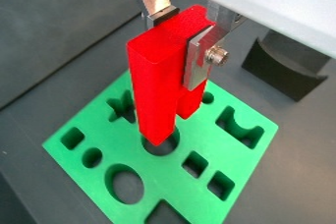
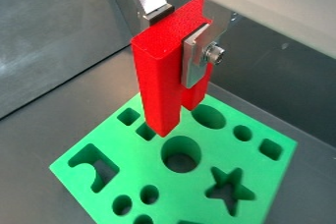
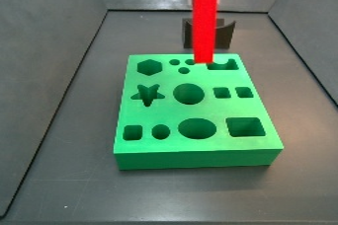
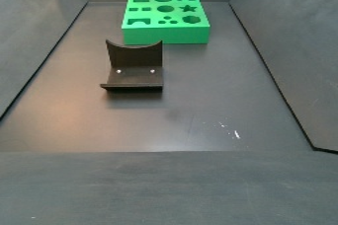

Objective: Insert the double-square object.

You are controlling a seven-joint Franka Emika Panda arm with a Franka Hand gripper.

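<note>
End effector (image 1: 180, 39) clamped on the upper part of a tall bright red plastic double-square object (image 1: 163, 81), held upright, green plastic board with shaped holes (image 2: 105, 140) directly beneath it, dark counter (image 3: 79, 81) around

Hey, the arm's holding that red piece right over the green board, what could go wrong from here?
1. The gripper is shut on the double-square object only near its top, so the long free end may tilt if its tip catches an edge.

2. The green board has many holes close together; in a side view the lower end hangs by several of them, so it may come down on the wrong one or on the rim.

3. I cannot tell whether the piece is lined up with its hole, so it could jam.
</note>
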